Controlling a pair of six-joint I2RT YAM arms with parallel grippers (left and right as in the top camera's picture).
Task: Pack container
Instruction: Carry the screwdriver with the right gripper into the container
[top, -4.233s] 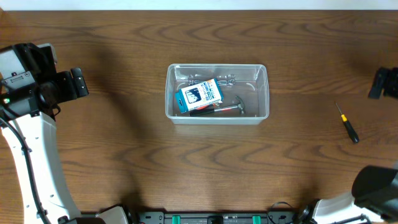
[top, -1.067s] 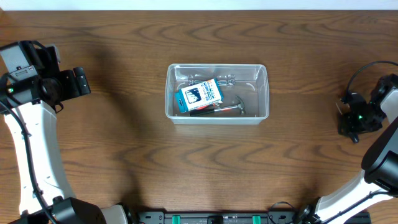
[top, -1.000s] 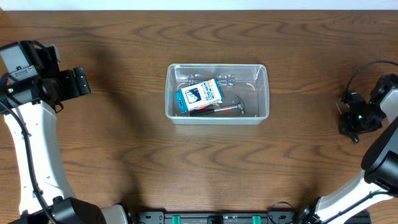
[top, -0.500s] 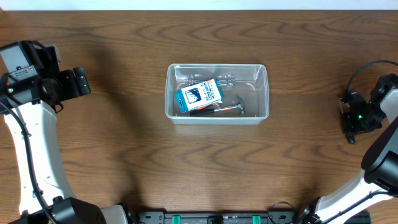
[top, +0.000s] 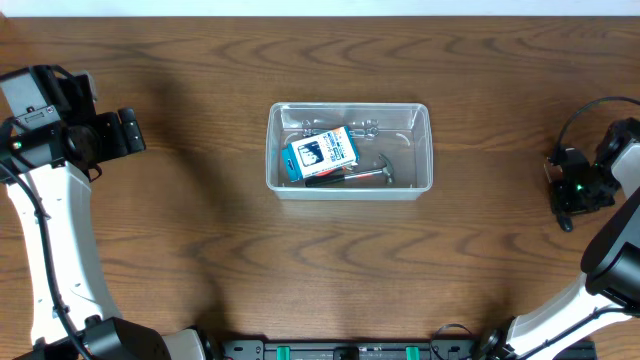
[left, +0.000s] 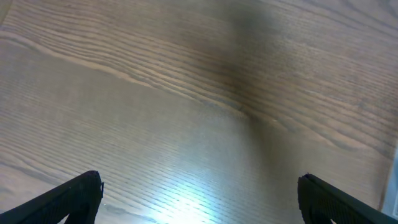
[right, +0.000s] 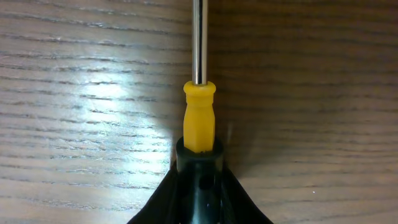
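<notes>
right gripper (right: 199, 182) jaws pinched on the black handle of the screwdriver (right: 199, 121), which looks still down on the table. left gripper (left: 199, 186) jaws wide apart, empty. step: likely pickup; next calls for a lift and carry to the container (top: 350, 191), table centre, well apart. clear rimmed tub, part-filled: printed box (top: 321, 152), small tools.

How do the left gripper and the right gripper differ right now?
The left gripper is open, its fingers wide apart with nothing between them; the right gripper is shut on the black handle of the screwdriver. The left gripper hangs over bare wood at the left side of the table; the right gripper is at the far right. Both are well apart from the container.
</notes>
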